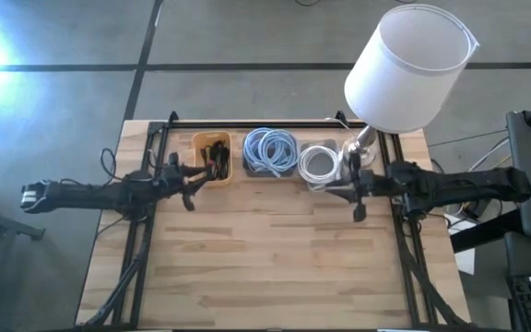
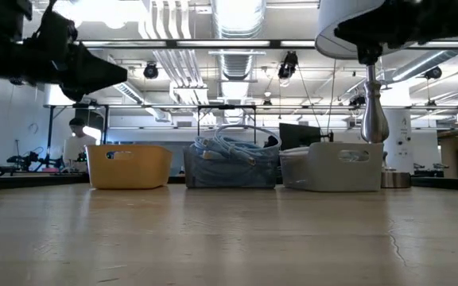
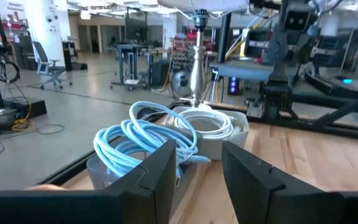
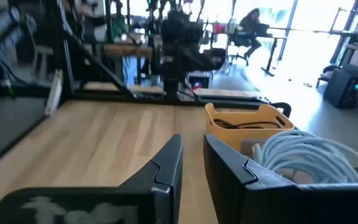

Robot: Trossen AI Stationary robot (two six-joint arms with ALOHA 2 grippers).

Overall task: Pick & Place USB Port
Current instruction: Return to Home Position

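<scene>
The blue charger cables (image 1: 270, 150) lie coiled in the black bin (image 2: 230, 173) at 12 o'clock on the table (image 1: 275, 267), with the white charger cable (image 1: 317, 162) in the gray bin (image 2: 332, 167) toward 1 o'clock, so we judge placement complete and the return to home in hand. The left gripper (image 3: 197, 155) hangs above the table at about 10 o'clock, fingers moderately parted and empty; the right gripper (image 4: 192, 146) hangs at about 2 o'clock, fingers narrowly parted and empty. The next move calls for each arm to draw back toward its own side, clear of the bin rims.
</scene>
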